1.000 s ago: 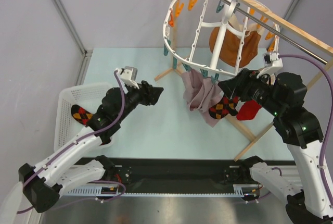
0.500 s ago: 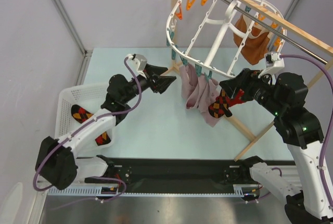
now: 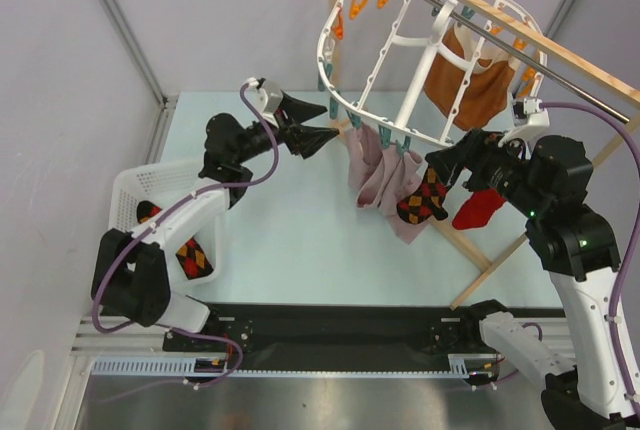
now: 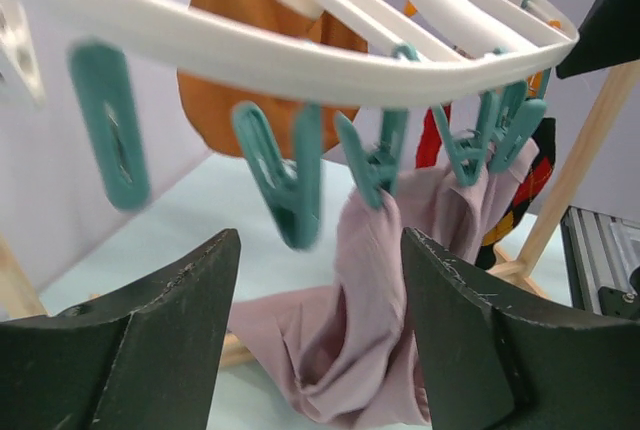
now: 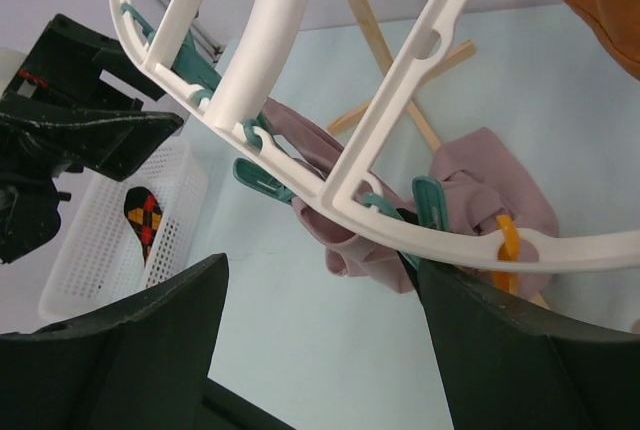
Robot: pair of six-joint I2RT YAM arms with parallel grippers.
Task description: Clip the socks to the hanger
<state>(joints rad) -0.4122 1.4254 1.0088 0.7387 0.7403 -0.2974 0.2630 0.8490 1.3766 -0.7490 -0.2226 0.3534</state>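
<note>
Squarely between left end effector [image 3: 328, 122] and right end effector [image 3: 448, 156], both agape: hanger [image 3: 420, 75], mauve cloth [image 3: 372, 172].

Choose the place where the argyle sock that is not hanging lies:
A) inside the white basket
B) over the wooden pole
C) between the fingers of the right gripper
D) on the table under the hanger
A: one argyle sock lies inside the white basket, while the other sock hangs at the rim of the hanger beside the mauve cloth.
</note>
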